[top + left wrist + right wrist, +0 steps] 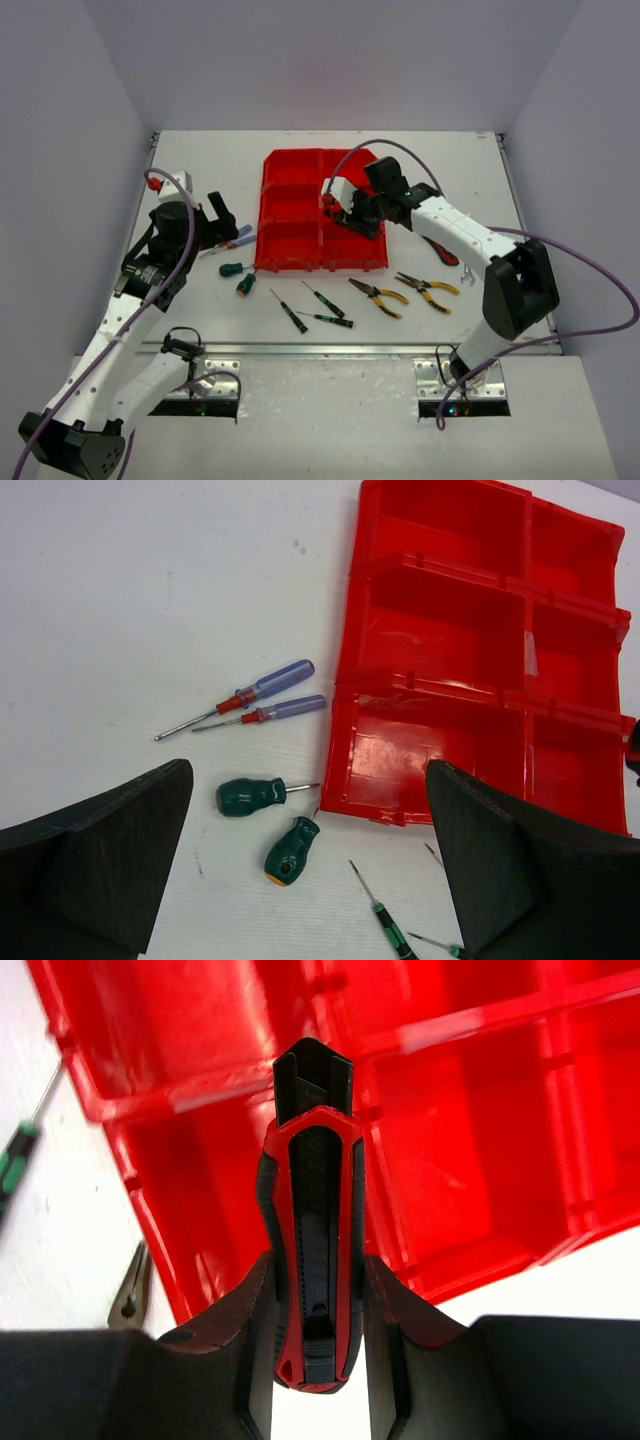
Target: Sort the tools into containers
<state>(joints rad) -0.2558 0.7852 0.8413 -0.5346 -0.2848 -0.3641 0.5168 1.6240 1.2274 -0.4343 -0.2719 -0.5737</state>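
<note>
**Near edge, in front of the red bin block [300, 266]**
- Three thin green-and-black screwdrivers [289, 311] lie loose on the bench [200, 160], close to the block's front wall.
- Two yellow-handled pliers [379, 297] lie side by side, off the block's front right corner.
- Two stubby green screwdrivers [250, 797] lie just beside the block's front left corner. They are close together, and I cannot tell whether they touch.

**Beside the block**
- On the left, two blue-handled screwdrivers [266, 685] lie nearly parallel, blades pointing away from the block.
- On the right, dark red-handled pliers [440, 250] lie on the bench, with a small silver piece beyond them that is too small to name with certainty.
- My left jaws hang released and spread wide above the bench on the block's left. They hold nothing, and the blue and green screwdrivers lie beneath them.

**Over the block**
- My right jaws are clenched on a red-and-black handled tool [312, 1240], gripping its handle from both sides.
- The tool is clear of the bench and points out over the block's compartments.
- Its dark tip crosses a dividing wall, so I cannot say which compartment lies under it.
- The compartments that show look bare.

**Step in hand (my judgement):** the carry and drop of this one tool. Sorting has barely begun, as every other tool I can see lies outside the block.

**Next move calls for:**
- shifting the tool off the divider until it is square over one compartment;
- lowering it a little;
- parting the right jaws so it lands inside and does not straddle the wall.
</note>
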